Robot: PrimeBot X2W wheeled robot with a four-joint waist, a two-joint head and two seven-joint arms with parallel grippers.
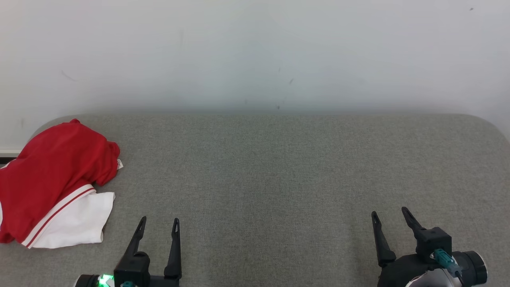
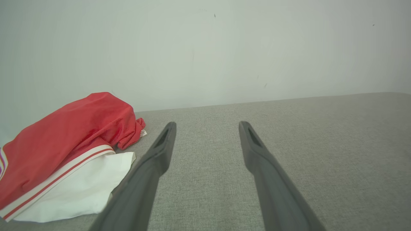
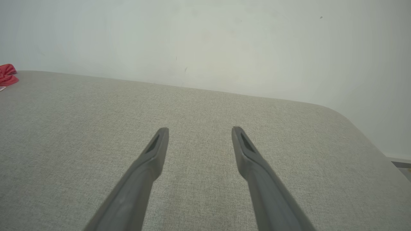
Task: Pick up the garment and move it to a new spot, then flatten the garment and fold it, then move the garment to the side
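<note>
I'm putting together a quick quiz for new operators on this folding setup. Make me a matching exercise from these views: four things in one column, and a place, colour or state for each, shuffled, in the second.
Column 1
1. garment
2. left gripper
3. right gripper
4. table

Column 2
A. grey, fabric-covered
B. red and white, crumpled at the table's left end
C. jaws open, empty, far from the garment
D. jaws open, empty, close beside the garment

Pairs: 1-B, 2-D, 3-C, 4-A
</note>
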